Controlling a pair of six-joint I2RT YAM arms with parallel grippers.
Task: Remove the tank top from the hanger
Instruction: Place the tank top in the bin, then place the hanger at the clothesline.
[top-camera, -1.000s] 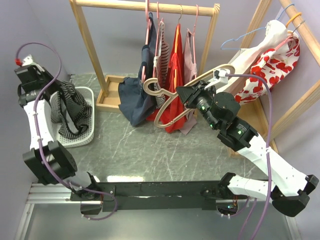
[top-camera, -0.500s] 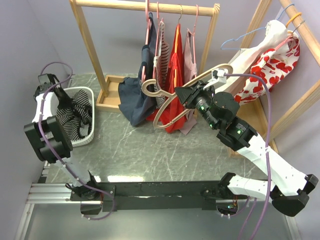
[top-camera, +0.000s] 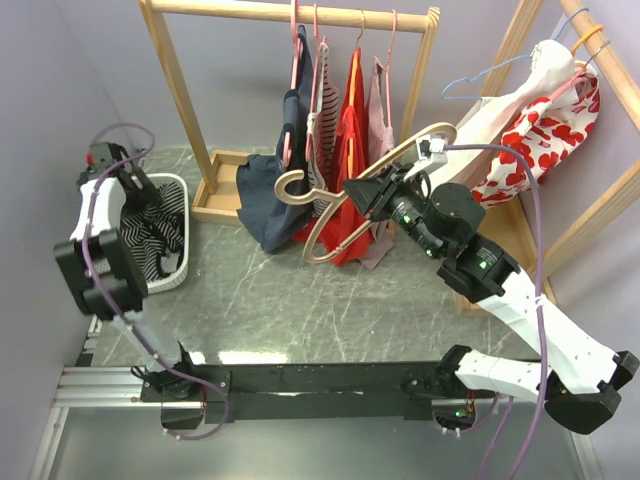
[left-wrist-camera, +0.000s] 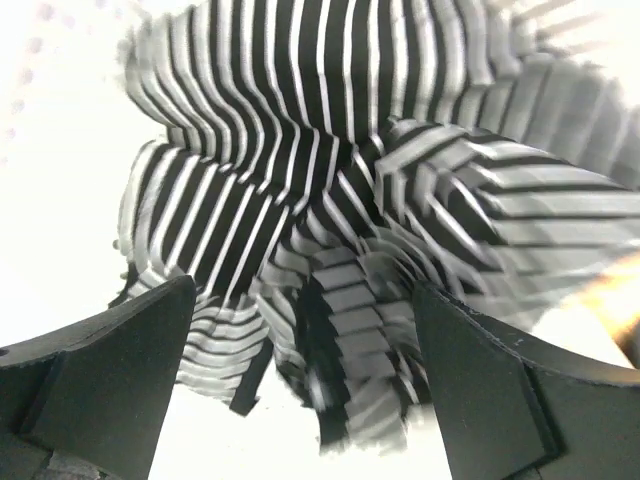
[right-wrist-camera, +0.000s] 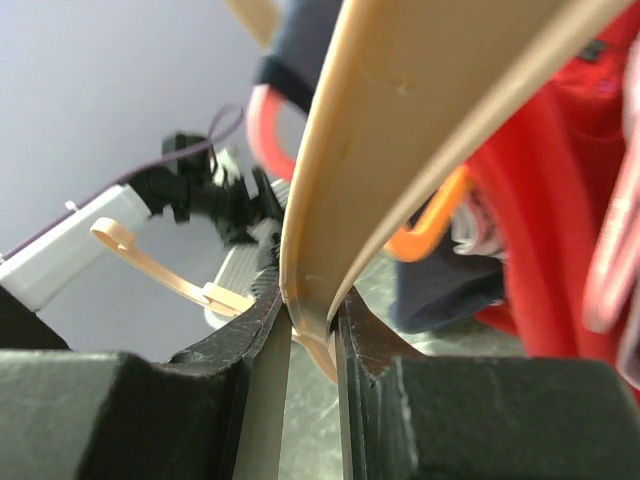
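since a moment ago the left gripper (left-wrist-camera: 300, 345) has dropped down over the basket (top-camera: 178, 188) and popped wide open. it holds nothing now. the tank top (left-wrist-camera: 290, 180) lies in the basket right under it, in a crumpled stripy heap, black and white.

the right gripper (right-wrist-camera: 313, 320) is squeezed tight on the hanger (right-wrist-camera: 400, 150). the hanger is bare and up in the air, in front of the rack (top-camera: 290, 10) with the other clothes. it is well apart from the basket.

so the top looks to be off the hanger already, and i think the job is about done.

the top looks soft, light and floppy. it will fold and sag any way you lift it, and it won't break. if it had to be picked up again, a pinch on a raised fold or a strap would do best, i think. the hanger is stiff, smooth plastic, so it needs a firm squeeze on the bar or it could slip or twist.
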